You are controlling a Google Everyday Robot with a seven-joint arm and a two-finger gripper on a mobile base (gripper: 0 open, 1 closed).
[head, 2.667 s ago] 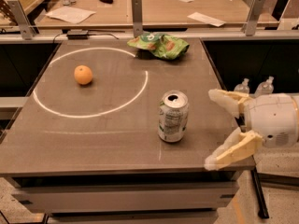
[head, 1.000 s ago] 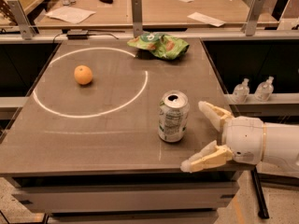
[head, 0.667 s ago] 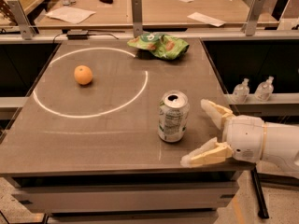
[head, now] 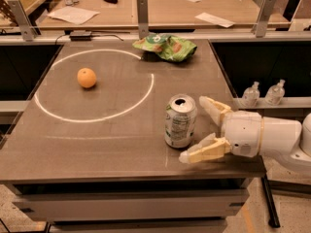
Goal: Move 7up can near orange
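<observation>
Gripper sits at the right front corner of the table, its two pale fingers spread wide apart and holding nothing. One finger reaches toward the upper right side of the 7up can. The other lies low beside the can's base, and whether it touches the can cannot be told. The white arm comes in from the right edge.

Farthest left of the things on the table is the orange, resting inside a white circle drawn on the grey-brown surface, toward the circle's left part. A crumpled green snack bag lies at the far edge of the table, just outside the circle's upper right arc. Its mouth is not visible, so what it holds cannot be told.

The can stands upright outside the circle, just past its lower right arc and well apart from the orange. The white label faces the camera. Its silver top shows a dark opening, and nothing inside can be made out.

Beyond the table's right edge, two small clear bottles stand side by side on a lower ledge behind the gripper. What they hold cannot be told.
</observation>
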